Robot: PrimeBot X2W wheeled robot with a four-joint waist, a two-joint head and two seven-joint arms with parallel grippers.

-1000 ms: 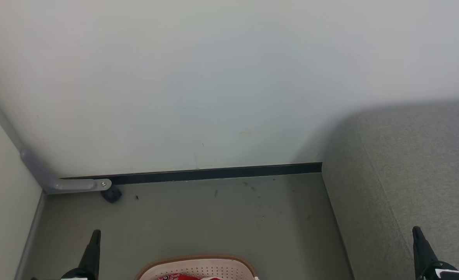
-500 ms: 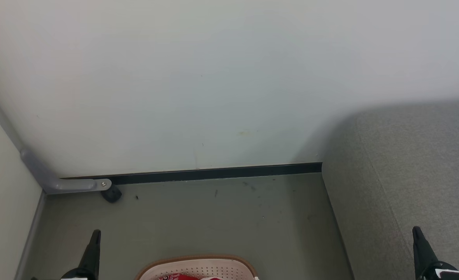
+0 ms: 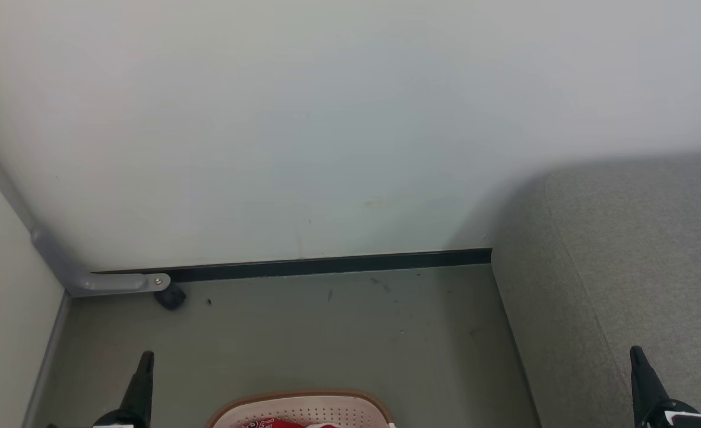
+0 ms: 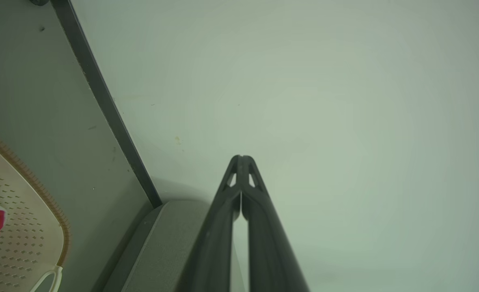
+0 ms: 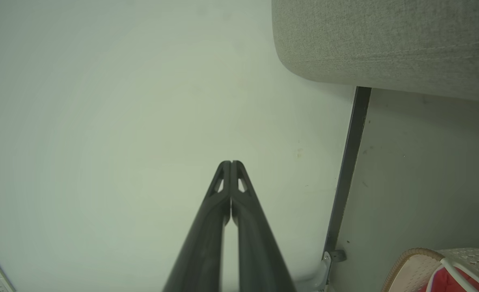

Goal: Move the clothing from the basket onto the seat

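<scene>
left claw [image 3: 147,356] is shut and empty, its two dark tips pressed together in the left wrist view. right claw [image 3: 635,352] is shut and empty in the same way. both point forward and slightly down at the pale wall [image 3: 338,131], well above the floor [image 3: 327,333].

the basket [image 3: 303,396] sits on the floor at the very bottom edge of the head view, between the two claws and nearer the robot than either tip. only its far rounded end and brown rim show, so i cannot tell how its long axis runs. the clothing [image 3: 265,424] is a small patch of red inside it, cut off by the frame. the seat [image 3: 635,249] fills the right side, its rounded corner against the wall, and the right claw hangs over its front part.

the coming move turns on this: the clothing lies below and behind both fingertips, not ahead of them. i judge that the task has not begun, since nothing is gripped and no red lies on the seat. the left claw looks nearer the basket, offset a little to its left. the right one is well apart from it but already above the place to drop. either arm would have to open, tip downward and draw back toward the robot, and the head would likely need to bend lower to bring the garment into sight.
</scene>
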